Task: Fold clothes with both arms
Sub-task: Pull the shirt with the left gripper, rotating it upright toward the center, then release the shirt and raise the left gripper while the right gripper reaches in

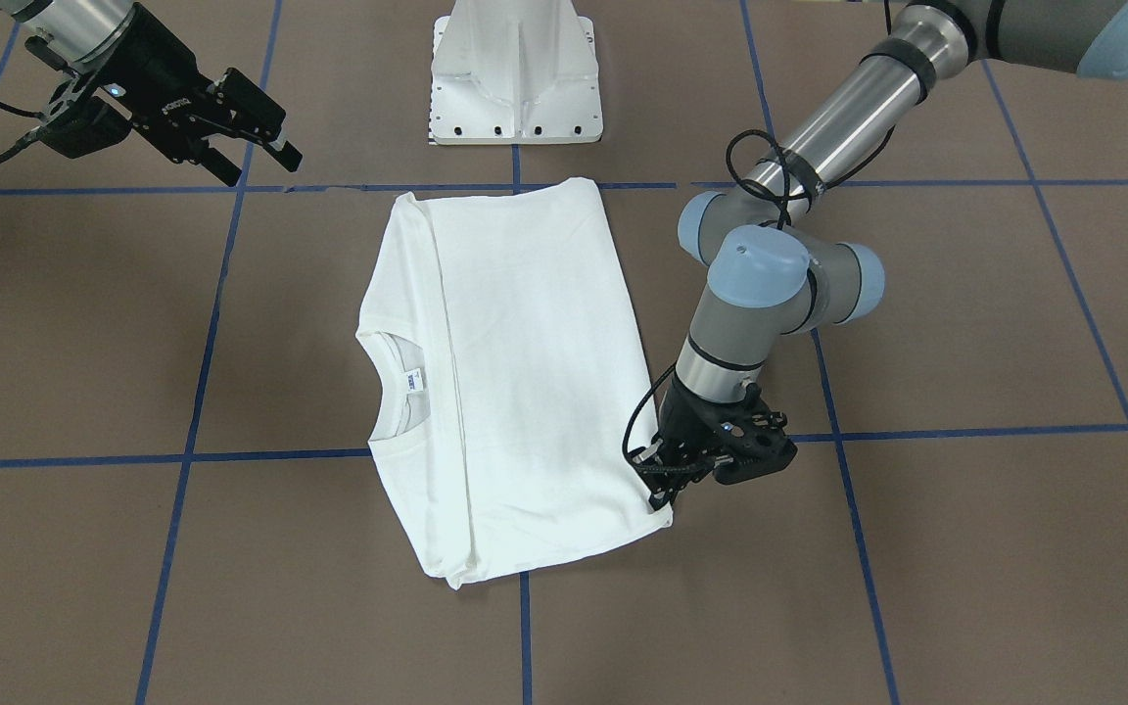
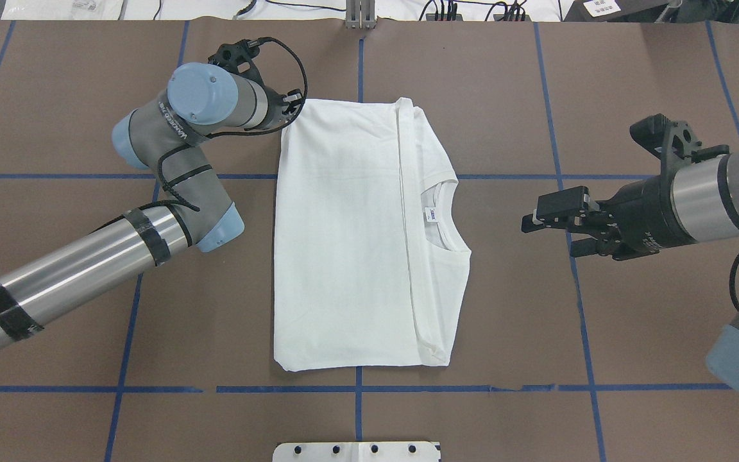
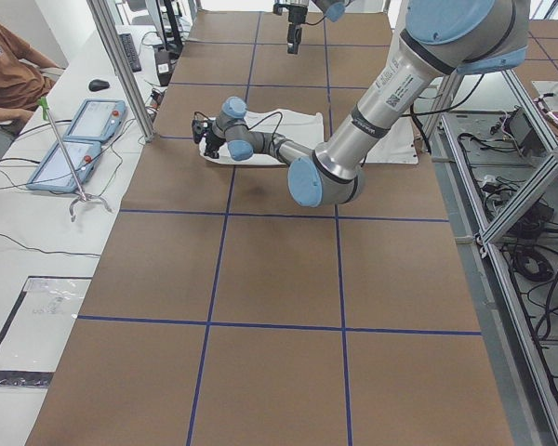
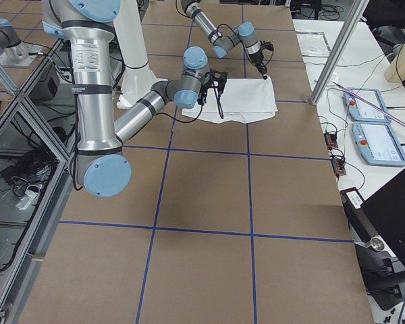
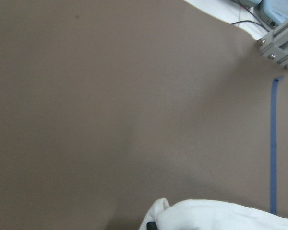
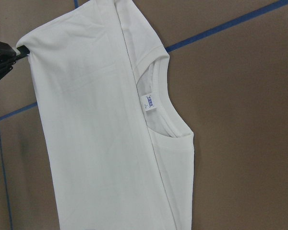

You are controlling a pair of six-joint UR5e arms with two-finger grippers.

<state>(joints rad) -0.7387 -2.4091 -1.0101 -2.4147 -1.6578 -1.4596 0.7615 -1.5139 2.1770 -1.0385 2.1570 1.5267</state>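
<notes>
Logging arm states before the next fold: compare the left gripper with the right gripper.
The left gripper points down at a corner of the T-shirt, while the right gripper hangs clear of the cloth, off its collar side. The right gripper's jaws stand open; the left gripper is shut on the shirt's corner. Both are black and two-fingered.

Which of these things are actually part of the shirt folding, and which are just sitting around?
In the job: white T-shirt, left gripper at its corner, right gripper hovering open.
Just there: white pedestal base, blue tape lines, two control tablets alongside.
</notes>
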